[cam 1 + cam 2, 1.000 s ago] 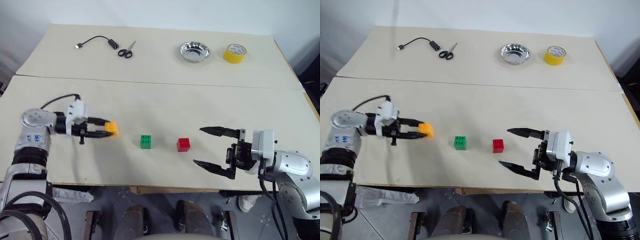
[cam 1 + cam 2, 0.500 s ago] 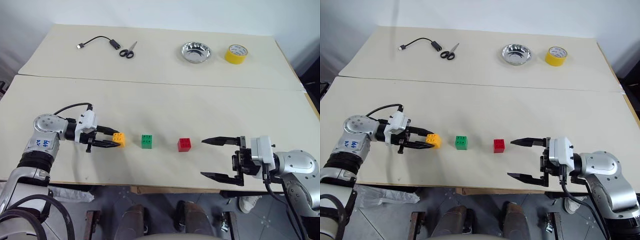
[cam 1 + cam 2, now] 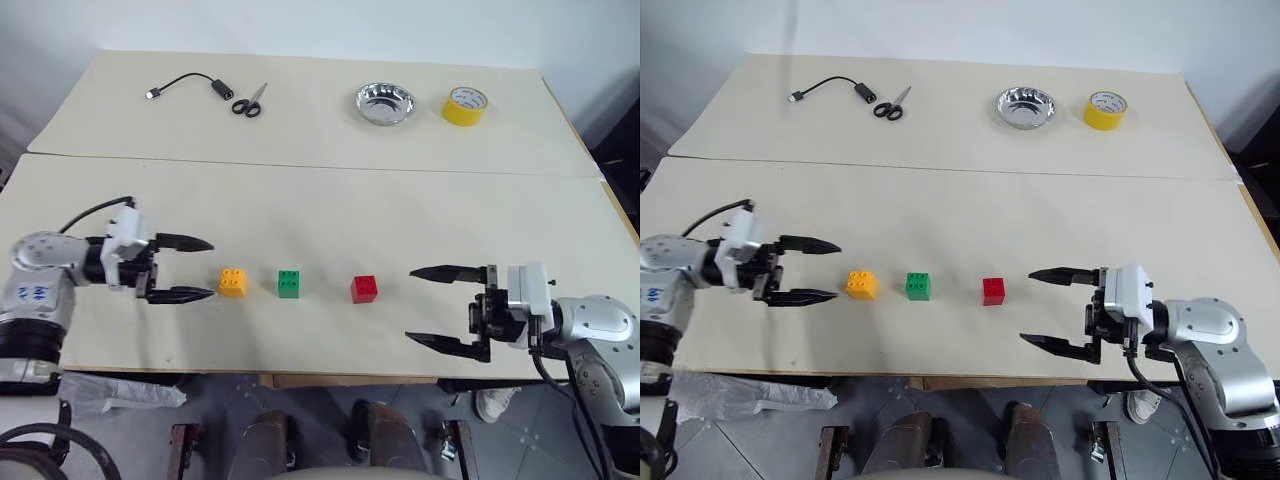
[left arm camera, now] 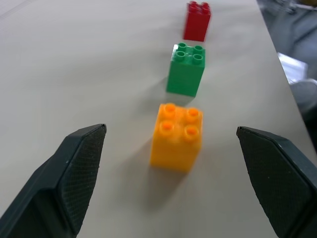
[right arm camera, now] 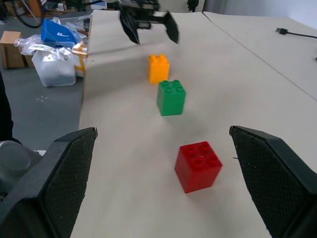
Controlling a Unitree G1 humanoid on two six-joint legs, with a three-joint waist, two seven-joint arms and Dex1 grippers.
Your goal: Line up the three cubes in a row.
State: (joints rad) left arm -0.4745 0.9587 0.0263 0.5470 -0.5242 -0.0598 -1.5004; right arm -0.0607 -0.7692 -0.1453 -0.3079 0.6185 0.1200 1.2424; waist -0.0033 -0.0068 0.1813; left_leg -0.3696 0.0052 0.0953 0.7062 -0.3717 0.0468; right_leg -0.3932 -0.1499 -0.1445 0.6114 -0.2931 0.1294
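Three cubes in a row on near table, studs up, both grippers spread and empty.

Row's long axis left-right, parallel to near edge: orange cube (image 3: 233,282) just left of green cube (image 3: 290,283), red cube (image 3: 365,289) right of green w/ wider gap. All upright, faces roughly square to edge. Left gripper (image 3: 198,268) left of orange cube, apart from it, fingers wide, pointing along row toward green. Right gripper (image 3: 425,305) right of red, apart, fingers wide, pointing back at green. Vs 1 s ago: orange cube then pinched in left gripper, off table, farther left of green; now set down and let go, gripper pulled back left. Right gripper shifted right, away from red. Green and red unmoved.
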